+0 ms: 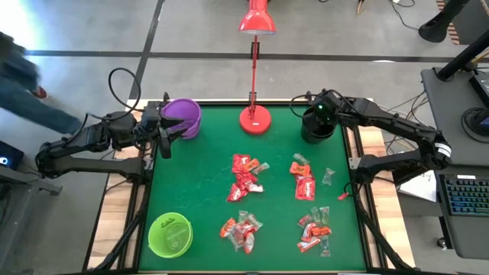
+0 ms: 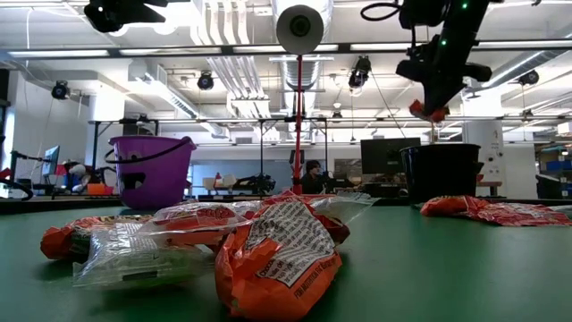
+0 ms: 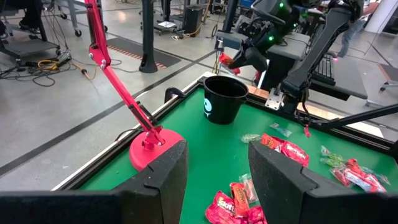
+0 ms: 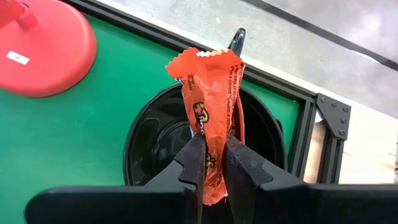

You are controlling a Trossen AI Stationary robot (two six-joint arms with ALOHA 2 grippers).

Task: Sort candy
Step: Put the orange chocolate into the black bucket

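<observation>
Since the right gripper [image 4: 210,163] is already pinching an orange candy wrapper [image 4: 211,93] right above the black bucket [image 4: 146,134], I'd just let go dead-center over its mouth, while the left gripper [image 3: 214,171] idles open near the purple bucket [image 1: 182,117].

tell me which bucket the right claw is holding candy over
The black bucket at the far right: the right claw pinches an orange wrapper above it, unlike the purple and green buckets.

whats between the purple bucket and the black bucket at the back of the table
Only the red lamp base on bare green mat; the high view shows it between the purple bucket and the black bucket.
</observation>
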